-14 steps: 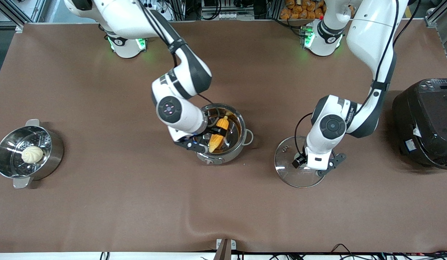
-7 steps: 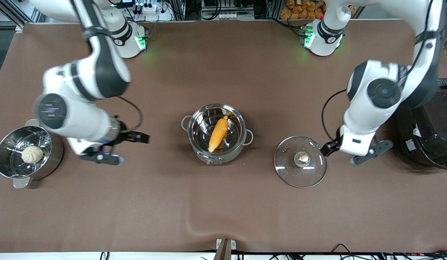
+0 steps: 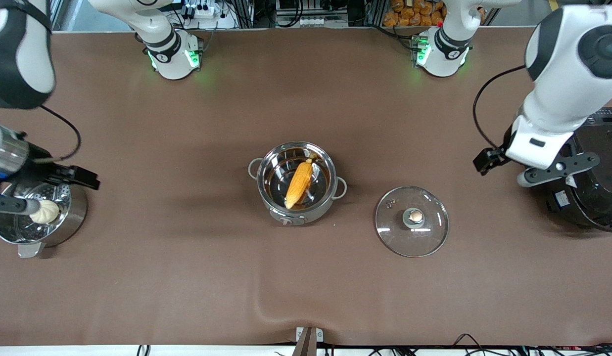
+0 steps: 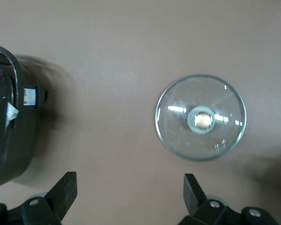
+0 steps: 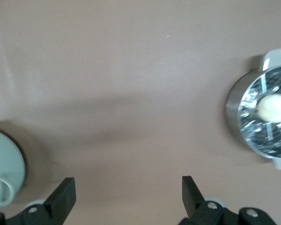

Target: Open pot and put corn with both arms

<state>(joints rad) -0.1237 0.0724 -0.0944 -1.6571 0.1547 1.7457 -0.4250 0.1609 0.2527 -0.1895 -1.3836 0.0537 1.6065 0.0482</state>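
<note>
Both grippers are up in the air with fingers spread wide and nothing between them: the left gripper (image 3: 533,165) hangs over bare table between the black rice cooker (image 3: 590,170) and the glass lid, and the right gripper (image 3: 43,190) hangs over bare table between the steamer pot (image 3: 36,212) and the other pot. In the left wrist view the two fingertips (image 4: 65,187) sit well apart, same story in the right wrist view (image 5: 65,194). Taking the pot (image 3: 296,182) as the landmark: it's a shiny round steel thing in the middle of the table with a little loop handle on each side, no lid on it. The corn (image 3: 299,184) lies inside it, yellow-orange and tapered, slanted across the bottom with its pale stub end pointing away from the front camera. The clear glass lid (image 3: 412,221) with its copper-coloured knob lies flat on the table just beside the pot, toward the left arm's end and a bit nearer the front camera, not touching it. The rice cooker is farther out that same way. The steamer pot is well apart from the pot toward the right arm's end, and there's a round white bun (image 3: 44,211) sitting on its perforated insert. Table is covered in a plain brown mat (image 3: 187,277) with a slight wrinkle near the front edge, and there are cables and metal framing along the robots' side.
</note>
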